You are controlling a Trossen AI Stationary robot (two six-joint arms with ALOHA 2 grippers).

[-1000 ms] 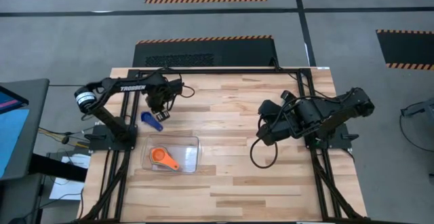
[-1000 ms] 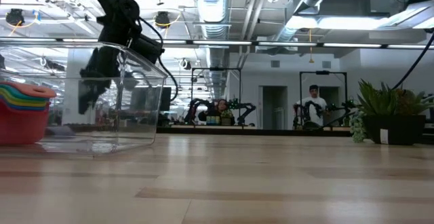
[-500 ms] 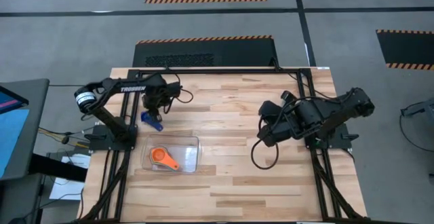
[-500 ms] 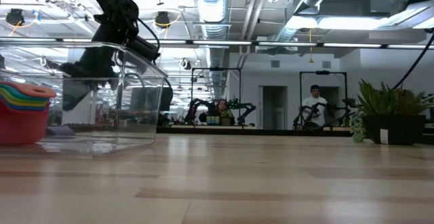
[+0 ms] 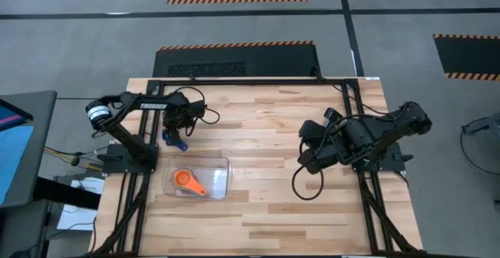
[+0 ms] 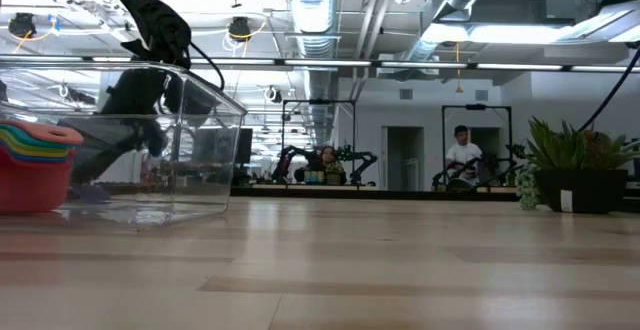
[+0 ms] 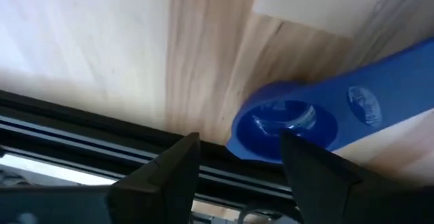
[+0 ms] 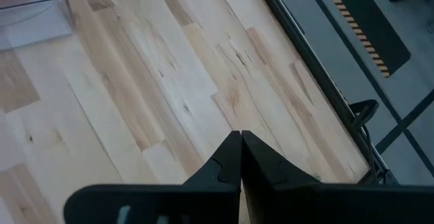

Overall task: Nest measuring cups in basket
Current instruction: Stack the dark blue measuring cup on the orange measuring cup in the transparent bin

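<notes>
Overhead, pale wood table [image 5: 266,141], grey floor [image 5: 78,39]

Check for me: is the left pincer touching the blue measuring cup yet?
Cannot tell. In the left wrist view the open left pincer frames the blue measuring cup, one finger overlapping its rim, but neither contact nor gap shows plainly. The high view hides it.

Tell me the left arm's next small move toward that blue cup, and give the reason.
Probably lower the left gripper a little and shut on the blue cup. Its fingers are open and the cup's bowl lies on the wood just ahead of them, outside the basket, where the stacked cups already sit. The right gripper waits, shut, over bare table.
</notes>
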